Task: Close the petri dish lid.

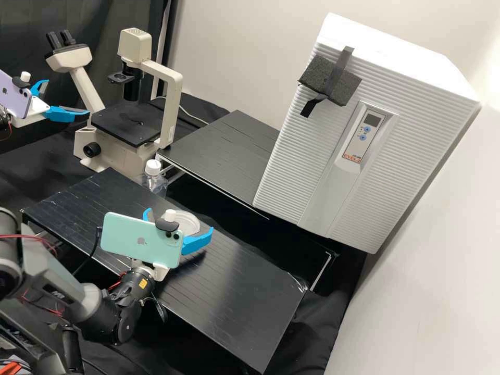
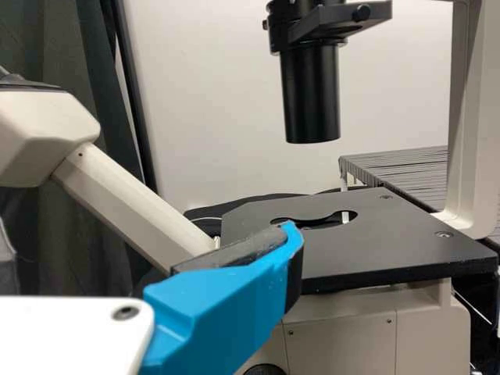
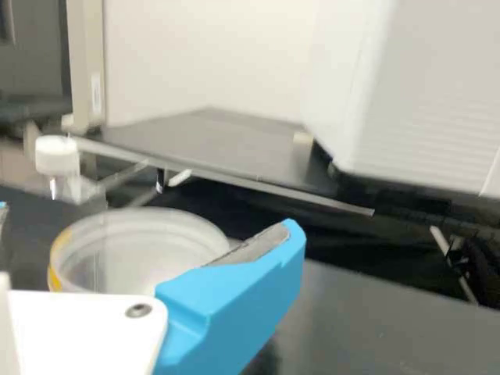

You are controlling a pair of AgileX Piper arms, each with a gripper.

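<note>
Sitting on the black worktop (image 1: 234,297), the petri dish (image 1: 194,224) is between the right tool's (image 1: 179,220) wide-open fingers, with a bottle (image 1: 153,179) near it at 11 o'clock in the high view. The left tool (image 1: 68,96) is open too, at 10 o'clock near the microscope (image 1: 174,88).

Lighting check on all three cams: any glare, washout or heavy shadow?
High view: soft sheen on the near black platform, wall brightest at the upper right edge, deep black under the platforms. Left wrist view: faint sheen down the black tube, no harsh glare on the stage. Right wrist view: white cabinet washed out, its ribs faint.
</note>
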